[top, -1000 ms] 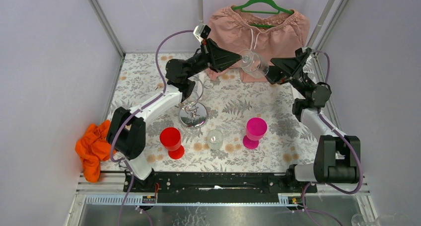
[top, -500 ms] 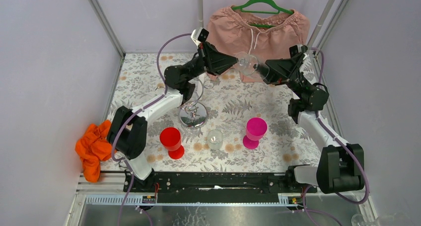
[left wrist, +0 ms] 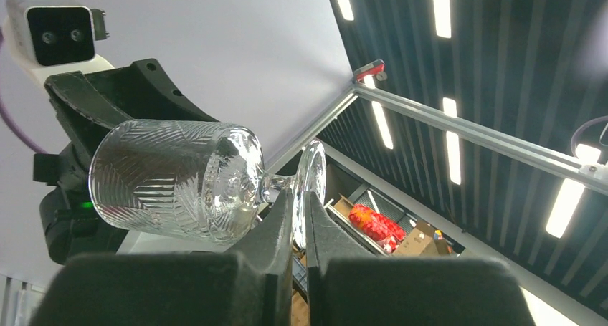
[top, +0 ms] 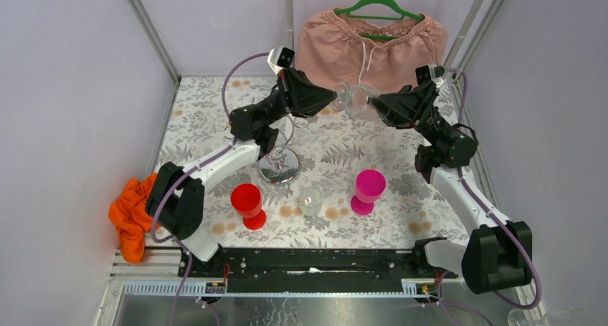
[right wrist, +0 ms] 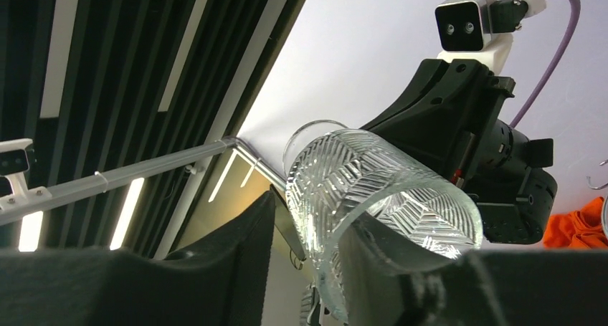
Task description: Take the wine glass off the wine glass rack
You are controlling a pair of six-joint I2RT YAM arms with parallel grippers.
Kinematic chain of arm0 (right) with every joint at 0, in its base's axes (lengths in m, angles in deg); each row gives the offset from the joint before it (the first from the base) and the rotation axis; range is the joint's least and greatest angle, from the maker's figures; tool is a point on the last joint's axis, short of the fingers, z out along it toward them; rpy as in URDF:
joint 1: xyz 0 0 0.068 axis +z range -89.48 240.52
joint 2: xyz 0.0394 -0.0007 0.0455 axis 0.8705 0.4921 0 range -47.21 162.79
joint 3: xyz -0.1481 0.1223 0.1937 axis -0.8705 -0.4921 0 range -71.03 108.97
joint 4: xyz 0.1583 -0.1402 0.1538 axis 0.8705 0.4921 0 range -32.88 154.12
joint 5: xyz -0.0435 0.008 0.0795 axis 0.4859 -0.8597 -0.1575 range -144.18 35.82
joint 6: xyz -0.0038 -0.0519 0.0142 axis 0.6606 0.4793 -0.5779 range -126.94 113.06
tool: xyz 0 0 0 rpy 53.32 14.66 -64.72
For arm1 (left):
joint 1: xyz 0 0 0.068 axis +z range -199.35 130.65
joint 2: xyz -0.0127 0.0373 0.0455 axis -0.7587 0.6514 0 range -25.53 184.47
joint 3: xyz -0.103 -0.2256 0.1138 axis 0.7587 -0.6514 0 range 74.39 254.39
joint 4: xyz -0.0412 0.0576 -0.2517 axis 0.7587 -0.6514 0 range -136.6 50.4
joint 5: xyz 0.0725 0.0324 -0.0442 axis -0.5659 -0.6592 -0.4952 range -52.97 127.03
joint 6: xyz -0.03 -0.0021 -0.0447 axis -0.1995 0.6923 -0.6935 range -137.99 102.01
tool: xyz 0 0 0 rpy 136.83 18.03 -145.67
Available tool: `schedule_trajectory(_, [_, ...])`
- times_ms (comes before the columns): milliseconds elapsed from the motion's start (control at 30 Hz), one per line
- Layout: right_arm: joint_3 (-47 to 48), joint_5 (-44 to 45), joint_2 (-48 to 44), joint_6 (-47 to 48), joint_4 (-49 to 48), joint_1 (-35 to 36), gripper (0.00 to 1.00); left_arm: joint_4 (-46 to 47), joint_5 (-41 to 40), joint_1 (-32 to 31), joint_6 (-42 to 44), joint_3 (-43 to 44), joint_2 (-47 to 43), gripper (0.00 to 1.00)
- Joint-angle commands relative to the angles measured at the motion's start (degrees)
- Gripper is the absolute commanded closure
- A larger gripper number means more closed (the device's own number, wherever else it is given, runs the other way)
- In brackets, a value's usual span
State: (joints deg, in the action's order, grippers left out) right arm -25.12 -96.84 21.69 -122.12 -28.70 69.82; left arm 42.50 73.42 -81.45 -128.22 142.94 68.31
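The clear cut-pattern wine glass (top: 353,97) hangs on its side in mid-air over the back of the table, away from the wine glass rack (top: 278,167), a chrome stand on the floral tablecloth. My left gripper (top: 331,95) is shut on the glass's foot; in the left wrist view the foot sits between the fingers (left wrist: 283,218) and the bowl (left wrist: 179,179) points left. My right gripper (top: 374,104) is at the bowl's mouth. In the right wrist view one of its fingers (right wrist: 251,233) is outside the bowl (right wrist: 373,190) with a small gap and the other is inside it.
A red goblet (top: 247,200), a small clear glass (top: 310,199) and a magenta goblet (top: 368,186) stand on the front half of the table. An orange cloth (top: 133,215) lies at the left edge. Pink shorts (top: 373,39) hang on a green hanger at the back wall.
The right gripper has moved left onto the bowl's rim and its jaws have narrowed around the glass wall. The left gripper and glass shifted slightly left.
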Motion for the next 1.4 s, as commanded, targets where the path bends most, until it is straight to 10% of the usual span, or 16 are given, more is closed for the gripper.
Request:
schedule_trajectory(0, [3.8, 2.6, -3.4, -0.8, -12.5, 1.8, 0.59, 1.9, -0.9, -1.3, 3.3, -1.0, -2.2, 1.00])
schedule_trajectory(467, [4.3, 2.2, -6.6, 0.1, -9.6, 3.8, 1.00, 0.7, 0.1, -3.3, 4.6, -0.4, -1.0, 1.00])
schedule_trajectory(1133, [9.2, -0.7, -16.4, 10.4, 7.8, 3.8, 1.00, -11.6, 1.8, -3.4, 13.3, -0.7, -7.1, 0.48])
schedule_trajectory(1367, [11.3, -3.2, -20.7, 18.2, 21.3, 3.8, 1.00, -37.8, 0.6, -3.1, 29.0, 0.1, -14.0, 0.47])
